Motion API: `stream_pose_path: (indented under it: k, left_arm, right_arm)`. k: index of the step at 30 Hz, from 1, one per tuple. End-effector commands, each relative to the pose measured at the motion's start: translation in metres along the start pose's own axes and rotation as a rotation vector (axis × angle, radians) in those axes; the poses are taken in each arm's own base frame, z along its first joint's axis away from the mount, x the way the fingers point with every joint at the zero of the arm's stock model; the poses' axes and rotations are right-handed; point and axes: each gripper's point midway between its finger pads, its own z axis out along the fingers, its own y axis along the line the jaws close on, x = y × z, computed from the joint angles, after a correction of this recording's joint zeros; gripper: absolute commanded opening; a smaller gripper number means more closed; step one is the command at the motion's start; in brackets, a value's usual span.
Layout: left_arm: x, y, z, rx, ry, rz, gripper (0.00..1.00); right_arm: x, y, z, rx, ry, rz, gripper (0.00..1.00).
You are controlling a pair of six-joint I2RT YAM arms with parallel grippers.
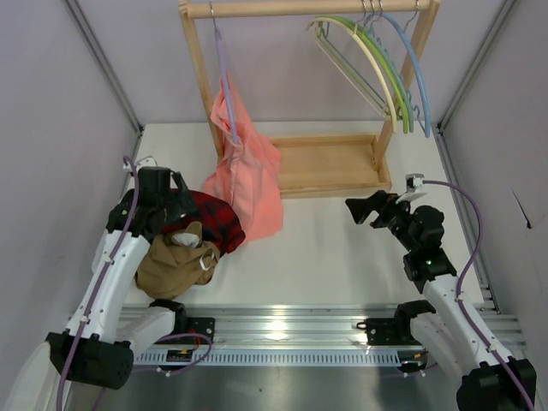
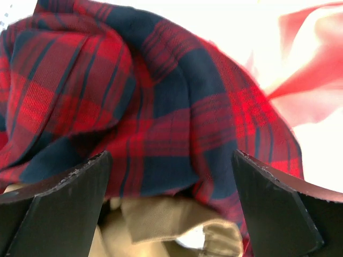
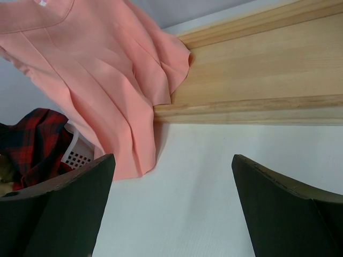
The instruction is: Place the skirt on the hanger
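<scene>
The red and black plaid skirt [image 1: 216,221] lies crumpled at the left of the table, partly over a tan-brown cloth [image 1: 175,265]. In the left wrist view the skirt [image 2: 161,107] fills much of the frame. My left gripper [image 2: 171,203] is open right above it, fingers either side of the skirt's edge and the tan cloth. The cream hanger [image 1: 364,51] hangs on the rail at the top right, among green and blue hangers. My right gripper [image 1: 361,208] is open and empty above the table. A bit of the skirt [image 3: 32,139] shows in the right wrist view.
A salmon-pink garment [image 1: 248,171] hangs from a lilac hanger [image 1: 224,77] on the wooden rack [image 1: 330,163] and drapes onto the table. A white mesh basket [image 3: 75,155] peeks from under the clothes. Grey walls close both sides.
</scene>
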Motion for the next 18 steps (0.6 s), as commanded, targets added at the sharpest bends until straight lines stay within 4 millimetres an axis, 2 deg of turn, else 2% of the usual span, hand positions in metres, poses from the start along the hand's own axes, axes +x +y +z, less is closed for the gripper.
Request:
stream_pose_path:
  k: [1, 7, 8, 13, 16, 18]
  left_arm:
    - [-0.030, -0.011, 0.009, 0.015, -0.107, -0.060, 0.99]
    - [-0.018, -0.007, 0.029, -0.046, -0.061, -0.042, 1.00]
    - [-0.011, -0.004, 0.034, -0.052, -0.046, -0.036, 0.99]
    - [-0.008, -0.009, 0.036, -0.010, -0.067, -0.045, 0.92]
    - [-0.010, -0.013, 0.036, 0.016, -0.081, -0.045, 0.81]
    - [-0.011, -0.014, 0.035, 0.027, -0.086, -0.041, 0.66]
  right_arm:
    - [-0.009, 0.009, -0.003, -0.033, -0.044, -0.006, 0.99]
    - [-0.011, 0.006, -0.005, -0.011, -0.047, -0.026, 0.99]
    - [-0.010, 0.005, -0.005, -0.007, -0.046, -0.025, 0.99]
    - [-0.010, 0.005, -0.004, -0.010, -0.045, -0.023, 0.99]
    - [-0.012, 0.007, -0.004, -0.014, -0.046, -0.020, 0.99]
    - [-0.014, 0.007, -0.004, -0.014, -0.052, -0.017, 0.99]
